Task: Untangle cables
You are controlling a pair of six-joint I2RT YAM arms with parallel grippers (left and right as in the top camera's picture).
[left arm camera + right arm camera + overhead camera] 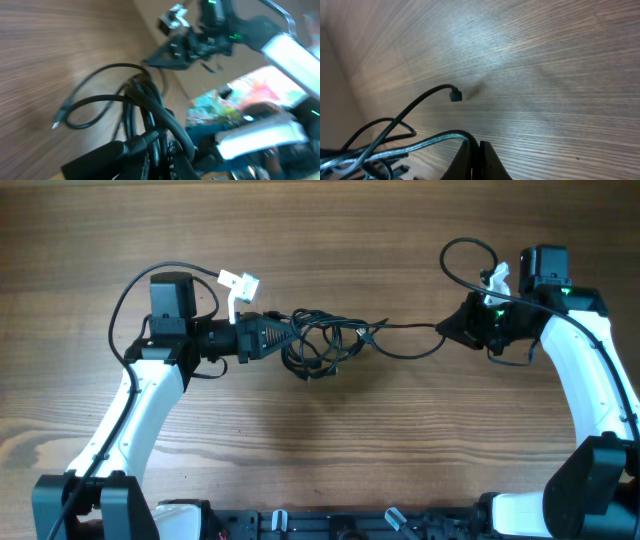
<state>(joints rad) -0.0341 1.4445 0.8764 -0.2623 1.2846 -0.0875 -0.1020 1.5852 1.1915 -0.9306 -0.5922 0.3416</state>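
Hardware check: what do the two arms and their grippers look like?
Left arm and right arm: white curved shells, black joints. Left gripper and right gripper: black, tapering. A black wire loops off each wrist beside a white connector; green lights on the right.

- We see a wooden table [320,460] filling the overhead view, mid-brown, its grain running left to right with darker streaks and a few knots.
- In the left wrist view the same table top [45,45] looks blurred, and its far edge runs diagonally across the picture.
- Beyond that edge we make out a plain tan surface [245,57] and a colourful patch [260,87] of pink, orange and teal, too blurred to identify.
- In the right wrist view the wood [545,75] shows a pale sheen, and a plain beige surface [332,90] borders it on the left.
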